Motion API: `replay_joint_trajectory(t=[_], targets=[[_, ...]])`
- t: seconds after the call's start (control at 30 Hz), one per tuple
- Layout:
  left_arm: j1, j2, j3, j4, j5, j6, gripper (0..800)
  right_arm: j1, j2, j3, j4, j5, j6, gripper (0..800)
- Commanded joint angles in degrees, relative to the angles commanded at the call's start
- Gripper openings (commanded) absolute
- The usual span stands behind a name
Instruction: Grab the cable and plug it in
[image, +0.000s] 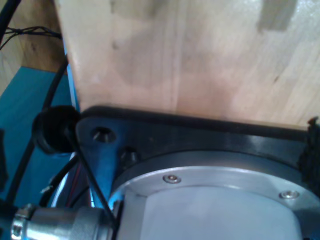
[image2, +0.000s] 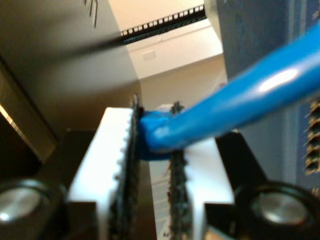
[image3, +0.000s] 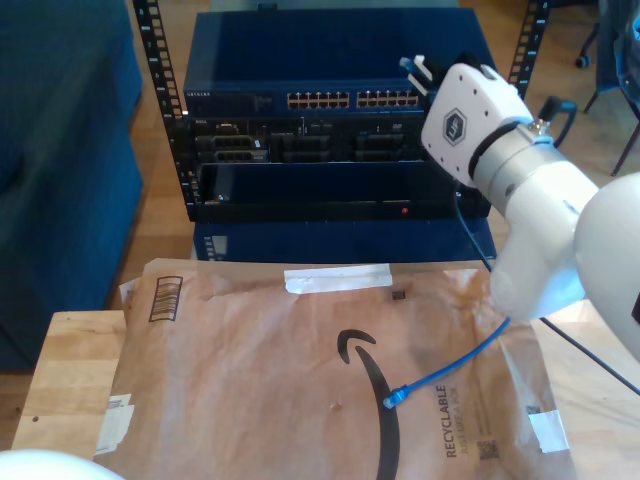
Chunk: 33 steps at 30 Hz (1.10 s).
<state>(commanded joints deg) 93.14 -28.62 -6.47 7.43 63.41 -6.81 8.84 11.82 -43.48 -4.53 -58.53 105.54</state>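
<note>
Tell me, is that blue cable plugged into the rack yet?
Not yet. My second gripper holds the cable near the switch; its other plug lies loose on the paper mailer.

My second gripper (image3: 418, 68) is raised at the exterior view's upper right, just in front of the blue network switch (image3: 330, 60), close to its row of ports (image3: 352, 99); the cable (image3: 455, 365) hangs below the arm; its free plug (image3: 394, 397) rests on the brown paper mailer (image3: 300, 380).
</note>
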Motion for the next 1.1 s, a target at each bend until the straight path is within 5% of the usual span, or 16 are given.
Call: replay_joint_trajectory(t=[0.57, 0.83, 1.1], targets=[[0.00, 0.00, 0.00, 0.00, 0.00, 0.00, 800, 12.22, 10.73, -3.43, 31.91, -17.05, -24.97, 0], [0.00, -0.09, 0.00, 0.00, 0.00, 0.00, 800, 15.74, 15.74, -6.15, 38.24, -21.27, -27.52, 0], [0.00, 0.00, 0.00, 0.00, 0.00, 0.00, 800, 16.70, 19.87, -9.32, 38.59, -21.63, -27.52, 0]])
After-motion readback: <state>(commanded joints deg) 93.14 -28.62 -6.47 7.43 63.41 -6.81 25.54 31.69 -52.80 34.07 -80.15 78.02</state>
